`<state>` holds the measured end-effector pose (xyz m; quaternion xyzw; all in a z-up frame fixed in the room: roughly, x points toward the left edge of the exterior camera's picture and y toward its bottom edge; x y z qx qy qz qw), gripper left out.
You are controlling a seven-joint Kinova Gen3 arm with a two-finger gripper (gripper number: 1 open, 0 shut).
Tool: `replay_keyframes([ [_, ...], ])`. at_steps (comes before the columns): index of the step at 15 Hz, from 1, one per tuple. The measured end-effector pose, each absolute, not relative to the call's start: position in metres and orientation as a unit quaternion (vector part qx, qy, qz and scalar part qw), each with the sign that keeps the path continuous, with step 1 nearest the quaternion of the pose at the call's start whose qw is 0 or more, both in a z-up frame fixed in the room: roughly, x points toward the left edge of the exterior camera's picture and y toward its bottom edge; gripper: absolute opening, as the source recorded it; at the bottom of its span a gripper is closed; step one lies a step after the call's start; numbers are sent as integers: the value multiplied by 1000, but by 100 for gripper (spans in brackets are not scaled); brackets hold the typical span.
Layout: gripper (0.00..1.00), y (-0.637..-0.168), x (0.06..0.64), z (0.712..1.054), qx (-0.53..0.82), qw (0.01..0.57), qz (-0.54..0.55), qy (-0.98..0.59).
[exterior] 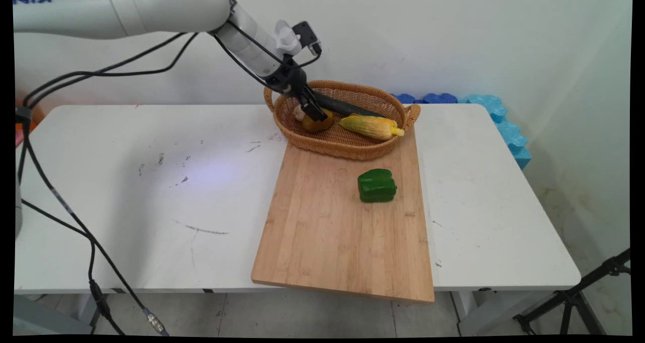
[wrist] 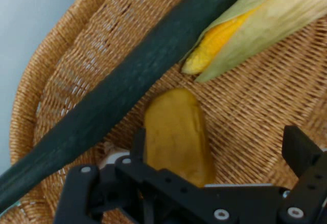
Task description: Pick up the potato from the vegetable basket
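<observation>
The white arm (exterior: pixel 151 10) reaches in from the upper left and bends down to the right. Its black gripper (exterior: pixel 315 112) points down at a slant. The jaws are spread wide apart.

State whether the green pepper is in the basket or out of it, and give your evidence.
Out. The green pepper lies on the wooden cutting board, in front of the wicker basket and apart from its rim.

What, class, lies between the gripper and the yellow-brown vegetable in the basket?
Nothing visible. The gripper is open directly over the yellow-brown vegetable in the basket; the cucumber and corn lie beside it.
</observation>
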<state>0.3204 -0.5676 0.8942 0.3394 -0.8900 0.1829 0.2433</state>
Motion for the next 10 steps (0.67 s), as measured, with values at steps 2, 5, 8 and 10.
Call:
replay_keyframes([
  [2, 100, -576, 319, 882, 350, 241, 183, -886],
  [5, 100, -585, 318, 867, 363, 238, 183, -882],
  [8, 100, -592, 316, 854, 373, 236, 181, -879],
  [10, 100, -596, 315, 848, 380, 235, 180, -876],
])
